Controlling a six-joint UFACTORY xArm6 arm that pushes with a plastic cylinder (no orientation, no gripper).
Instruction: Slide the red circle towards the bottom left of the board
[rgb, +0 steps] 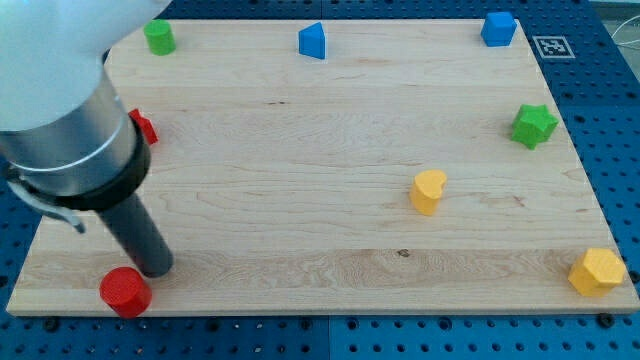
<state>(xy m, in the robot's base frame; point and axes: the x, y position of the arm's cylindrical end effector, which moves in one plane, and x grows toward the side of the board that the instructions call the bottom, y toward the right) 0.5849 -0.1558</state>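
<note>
The red circle (125, 291) lies at the board's bottom left corner, close to the front edge. My dark rod comes down from the arm at the view's upper left, and my tip (155, 269) rests on the board just up and to the right of the red circle, very near it or touching it. A second red block (144, 127) shows partly behind the arm at the left edge; its shape is hidden.
On the wooden board (300, 150): a green block (159, 37) top left, a blue triangular block (313, 41) top middle, a blue cube (498, 28) top right, a green star (534, 125) right, a yellow heart (429, 190), a yellow hexagon (597, 271) bottom right.
</note>
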